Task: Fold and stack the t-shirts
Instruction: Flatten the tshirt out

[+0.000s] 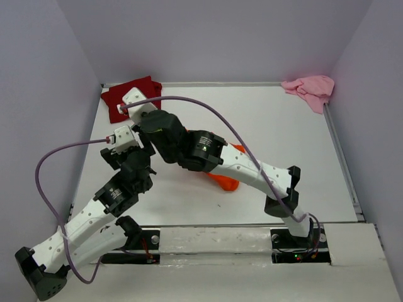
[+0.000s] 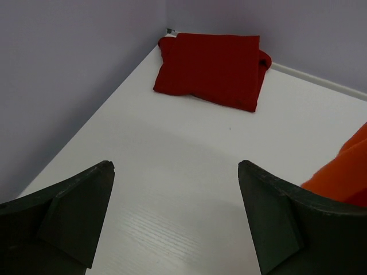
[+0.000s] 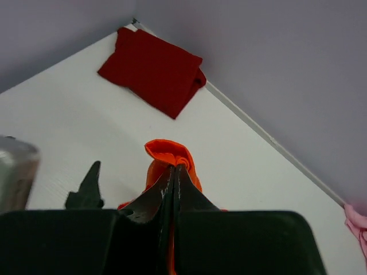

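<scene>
My right gripper (image 3: 175, 167) is shut on a bunched fold of the bright orange t-shirt (image 3: 169, 153), which hangs from it above the table. From above, most of the orange t-shirt (image 1: 225, 181) is hidden under the right arm. My left gripper (image 2: 175, 166) is open over bare table with nothing between its fingers; the orange cloth (image 2: 344, 172) lies just to its right. The dark red t-shirt (image 1: 129, 97) lies folded in the far left corner, ahead of both grippers (image 2: 212, 69) (image 3: 152, 71). The pale pink t-shirt (image 1: 310, 89) lies crumpled in the far right corner.
Lilac walls (image 1: 220, 38) enclose the white table (image 1: 271, 132) on three sides, with a thin rail along its edges. The two arms come close together over the left middle of the table, and purple cables (image 1: 47, 160) loop from both wrists.
</scene>
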### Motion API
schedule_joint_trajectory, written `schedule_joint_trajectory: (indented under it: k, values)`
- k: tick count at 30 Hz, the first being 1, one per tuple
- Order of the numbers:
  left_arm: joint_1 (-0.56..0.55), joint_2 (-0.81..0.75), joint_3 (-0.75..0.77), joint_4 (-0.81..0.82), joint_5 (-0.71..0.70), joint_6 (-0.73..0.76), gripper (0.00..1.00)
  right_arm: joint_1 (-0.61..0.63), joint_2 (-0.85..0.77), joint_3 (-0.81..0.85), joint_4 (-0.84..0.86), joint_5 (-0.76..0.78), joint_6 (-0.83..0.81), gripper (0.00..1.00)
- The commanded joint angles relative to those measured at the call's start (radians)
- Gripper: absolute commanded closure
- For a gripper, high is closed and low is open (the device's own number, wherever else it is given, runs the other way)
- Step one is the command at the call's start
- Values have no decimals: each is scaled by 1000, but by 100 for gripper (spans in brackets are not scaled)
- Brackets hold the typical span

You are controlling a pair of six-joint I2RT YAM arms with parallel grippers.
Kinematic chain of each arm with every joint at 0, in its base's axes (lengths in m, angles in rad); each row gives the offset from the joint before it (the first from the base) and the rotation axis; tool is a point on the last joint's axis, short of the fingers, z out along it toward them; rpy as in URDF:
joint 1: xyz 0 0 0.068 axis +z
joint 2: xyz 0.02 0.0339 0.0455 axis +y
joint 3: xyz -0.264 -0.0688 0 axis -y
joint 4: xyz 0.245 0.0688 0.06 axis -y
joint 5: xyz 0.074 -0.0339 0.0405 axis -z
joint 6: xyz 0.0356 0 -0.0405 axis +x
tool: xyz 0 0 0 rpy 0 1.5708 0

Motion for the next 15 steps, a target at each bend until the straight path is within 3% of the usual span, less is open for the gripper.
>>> schedule_joint_trajectory:
  k: [1,9,13,15]
  values:
    - [8,1,20,22,-80,-36,1,25,-133,134,100,47,-91,100]
    - [21,33,26,31,-28,-33,1,25,-444,-117,333,280,-313,100]
    - [22,33,25,38,-2,-29,1,16,-613,-350,710,406,-623,100]
    - [22,33,23,42,10,-26,1,-19,-683,-458,757,433,-654,100]
